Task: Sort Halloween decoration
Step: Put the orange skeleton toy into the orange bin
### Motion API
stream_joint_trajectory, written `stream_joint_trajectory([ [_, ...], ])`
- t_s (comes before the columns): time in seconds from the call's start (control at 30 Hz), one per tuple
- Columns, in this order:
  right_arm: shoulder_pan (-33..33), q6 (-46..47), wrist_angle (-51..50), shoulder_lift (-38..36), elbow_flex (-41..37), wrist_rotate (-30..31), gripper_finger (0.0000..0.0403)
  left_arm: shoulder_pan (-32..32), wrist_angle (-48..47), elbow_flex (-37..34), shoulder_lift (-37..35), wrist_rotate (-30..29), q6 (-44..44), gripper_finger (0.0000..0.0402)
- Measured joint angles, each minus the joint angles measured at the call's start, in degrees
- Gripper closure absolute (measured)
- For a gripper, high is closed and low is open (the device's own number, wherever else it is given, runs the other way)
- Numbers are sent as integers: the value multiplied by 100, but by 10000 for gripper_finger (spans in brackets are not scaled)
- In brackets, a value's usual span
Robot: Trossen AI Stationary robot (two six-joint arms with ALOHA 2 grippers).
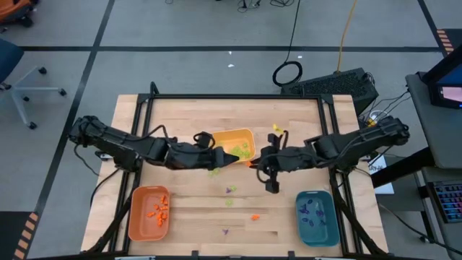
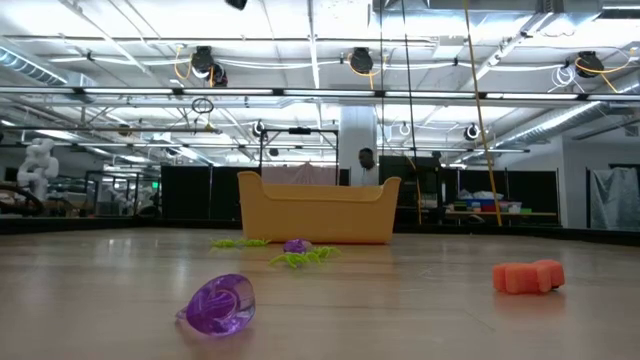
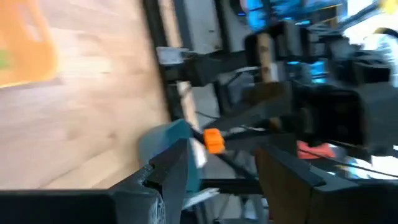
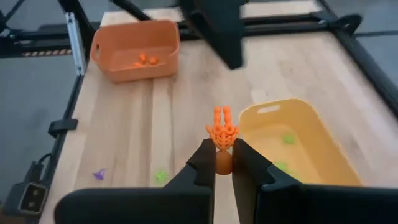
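Observation:
The Halloween decoration is many tiny pieces. Orange ones lie in the orange tray [image 1: 149, 211], light green ones in the yellow tray [image 1: 238, 139], purple ones in the teal tray [image 1: 316, 217]. Loose pieces lie on the wood: purple [image 1: 230, 189], green [image 1: 229, 202], orange [image 1: 255, 217]. My right gripper [image 1: 253, 162] is shut on an orange hand-shaped piece [image 4: 222, 129] above the table, beside the yellow tray [image 4: 292, 140]. My left gripper [image 1: 234, 157] hovers open at that tray's near edge, facing the right gripper; the orange piece [image 3: 213, 140] shows just beyond its fingers. My right gripper pinches the orange piece by its lower stem [image 4: 222, 155] between its two fingertips. The fingers come from the table's right, slanting down. The piece's spread end sticks out past the fingertips, and the piece is lifted clear of the table.
More loose pieces lie toward the near edge: a purple one [image 2: 218, 304], an orange one [image 2: 528, 277] and green ones [image 2: 305, 257] before the yellow tray [image 2: 318, 210]. The black frame rails [image 1: 328, 115] border the table. Bare wood lies between the orange and teal trays.

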Motion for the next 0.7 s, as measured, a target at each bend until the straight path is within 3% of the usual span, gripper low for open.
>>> stream_joint_trajectory([
  [0.2, -9, 202, 65, 295, 42, -135, 394, 115, -664, 0, 103, 146, -142, 215],
  [0.7, -76, 211, 88, 543, 42, -119, 394, 177, -163, 0, 656, 1018, -316, 215],
])
